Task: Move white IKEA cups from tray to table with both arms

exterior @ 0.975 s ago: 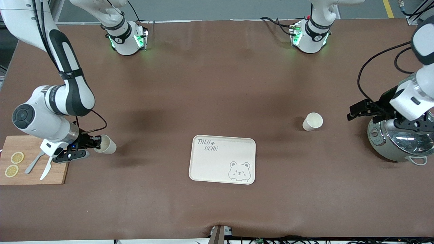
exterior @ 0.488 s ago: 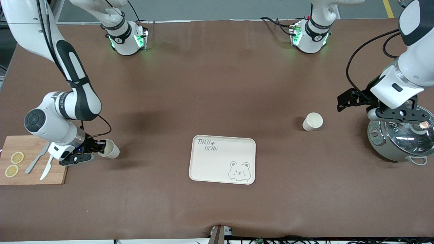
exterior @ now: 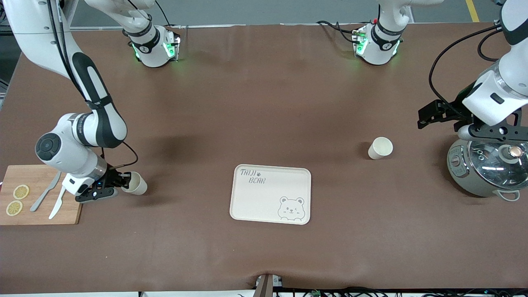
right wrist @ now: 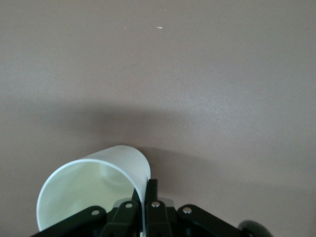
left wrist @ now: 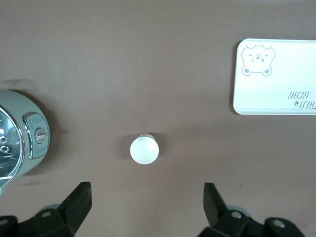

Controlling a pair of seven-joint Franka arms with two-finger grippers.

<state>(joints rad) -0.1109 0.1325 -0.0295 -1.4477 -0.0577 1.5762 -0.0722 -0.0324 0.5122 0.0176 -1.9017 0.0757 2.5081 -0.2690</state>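
Note:
One white cup [exterior: 380,147] stands upright on the brown table toward the left arm's end; it also shows in the left wrist view [left wrist: 144,149]. My left gripper [exterior: 429,116] is open and empty, up in the air beside the pot, its fingertips [left wrist: 79,197] wide apart. My right gripper [exterior: 122,182] is shut on the rim of the second white cup [exterior: 136,183], held tilted just above the table beside the wooden board; its wall [right wrist: 98,187] sits pinched between the fingers [right wrist: 153,195]. The cream bear tray [exterior: 247,206] lies between the two cups.
A metal pot with a glass lid [exterior: 486,169] stands at the left arm's end. A wooden board [exterior: 39,177] with lemon slices, and two knives lies at the right arm's end. The tray also shows in the left wrist view [left wrist: 276,74].
My right gripper has carried its cup a little toward the tray. My left gripper has risen and shifted away from over the pot, staying open.

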